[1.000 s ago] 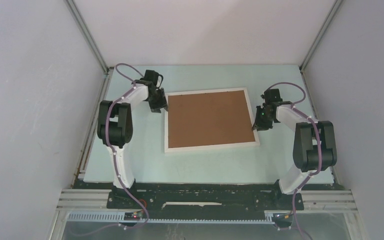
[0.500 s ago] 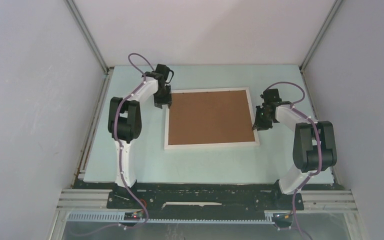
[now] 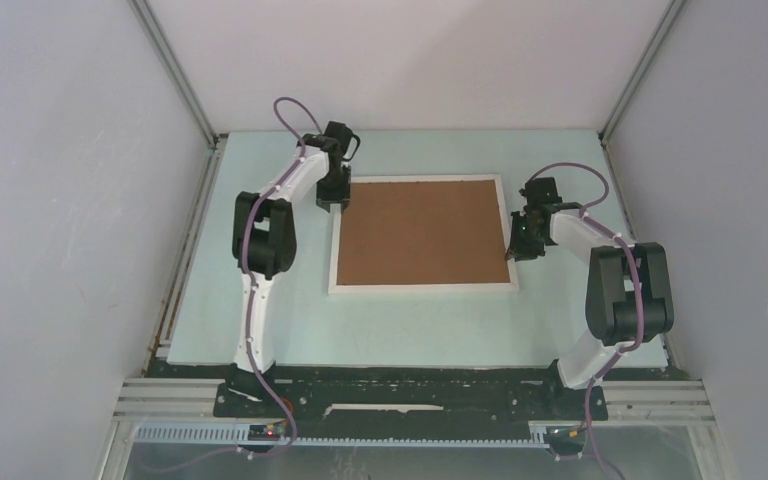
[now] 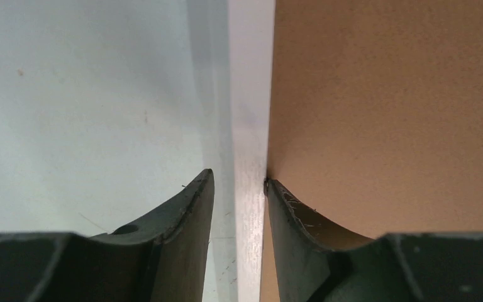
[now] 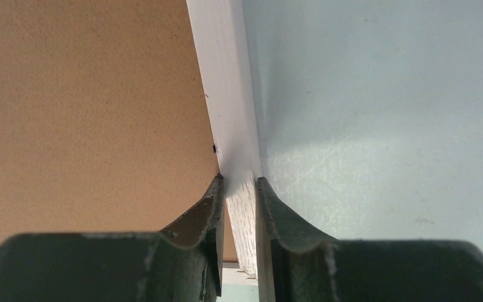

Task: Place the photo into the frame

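- Two hands are on the frame [image 3: 420, 288]. It lies flat on the desk [image 3: 410, 330], back side up, with the brown backing board [image 3: 422, 232] sitting inside its white rails.
- At the frame's far-left corner, the left hand [image 4: 239, 179] straddles the left rail but isn't clamped. The outer finger stands a bit off the rail, and the inner one touches the rail's inner edge where the board starts. So its jaws are apart around the rail, not gripping.
- On the frame's right rail, toward its near end, the right hand [image 5: 239, 182] has both fingers pressed against the white strip. That's a closed pinch on the frame.
- No sign of the photo. No print shows on the desk around the frame, so my guess is it's already under the board, but the board hides whatever's in there.
- Progress-wise, if the print really is inside, this looks close to done. What's left is probably seating the board properly and maybe turning the frame face up.
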